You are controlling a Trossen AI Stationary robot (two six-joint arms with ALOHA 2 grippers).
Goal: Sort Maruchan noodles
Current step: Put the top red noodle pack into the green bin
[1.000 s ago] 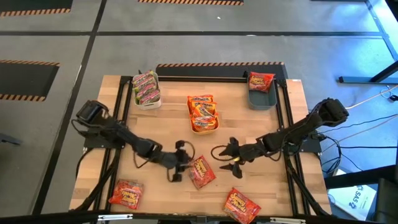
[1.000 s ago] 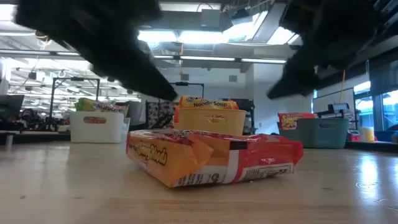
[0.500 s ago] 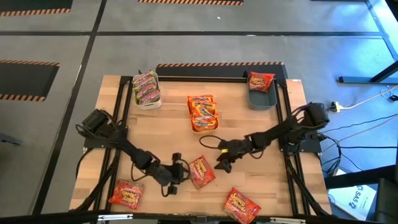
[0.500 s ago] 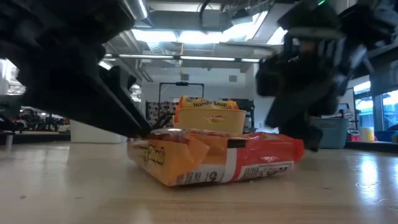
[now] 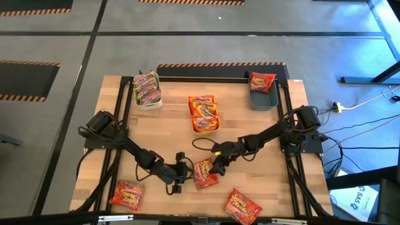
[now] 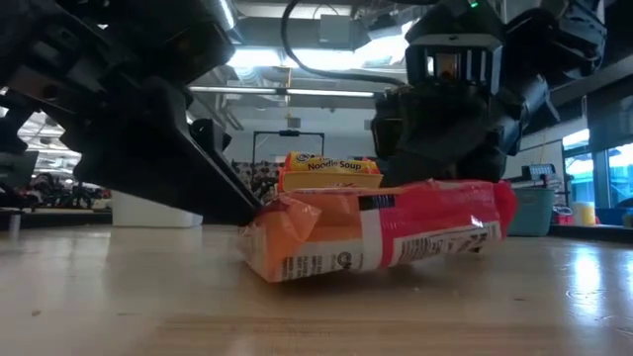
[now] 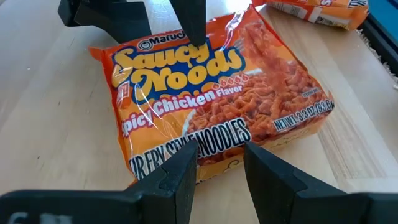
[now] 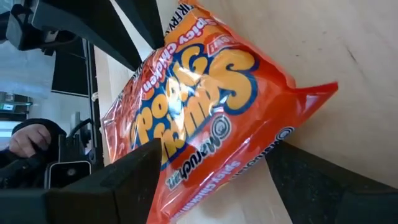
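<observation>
I am working the red packet (image 5: 204,174) lying just past table centre toward 6 o'clock, with both grippers on it. The right gripper (image 5: 217,166) comes in from 3 o'clock with its jaws spread wide across the packet's edge; its far end looks lifted off the wood in the low view. The left gripper (image 5: 182,175) sits at the opposite side, at 9 o'clock, jaws partly open and reaching the crinkly film, holding nothing. To do this well I judge the right jaws should close squarely on the edge seam, not the puffed middle, which could slip. The blue bin (image 5: 262,98) at 1 o'clock already holds a red packet. The yellow bin (image 5: 205,127) lies between, and the left gripper crowds the lift.
</observation>
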